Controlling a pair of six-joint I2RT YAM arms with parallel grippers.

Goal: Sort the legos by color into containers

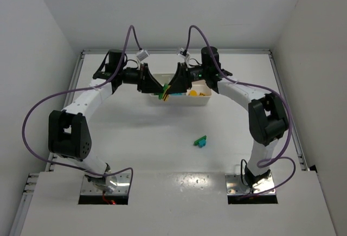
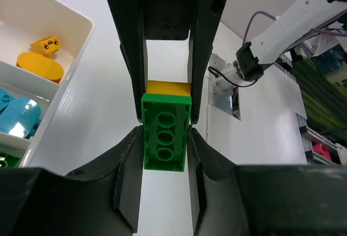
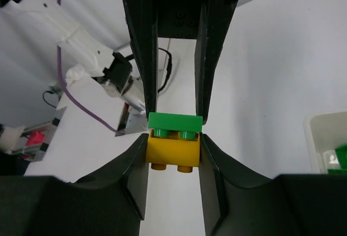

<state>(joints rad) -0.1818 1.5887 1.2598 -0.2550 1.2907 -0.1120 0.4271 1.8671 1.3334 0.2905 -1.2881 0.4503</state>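
My two grippers meet in front of the white tray (image 1: pixel 199 101) and share one lego clump (image 1: pixel 165 91). My left gripper (image 2: pixel 165 138) (image 1: pixel 155 87) is shut on its green brick (image 2: pixel 165 135). Against it, my right gripper (image 3: pixel 173 150) (image 1: pixel 174 84) is shut on the yellow brick (image 3: pixel 172 150), which the left wrist view shows behind the green one. In the right wrist view the yellow brick sits on the green brick's studs. The tray (image 2: pixel 81 32) holds yellow legos (image 2: pixel 39 67), cyan legos (image 2: pixel 19 114) and a green one (image 2: pixel 4 161) in separate compartments.
A green and cyan lego clump (image 1: pixel 200 141) lies on the table between the arms, nearer the right arm. The tray's corner (image 3: pixel 325 133) with a green piece (image 3: pixel 340 157) shows at the right of the right wrist view. Purple cables loop from both arms.
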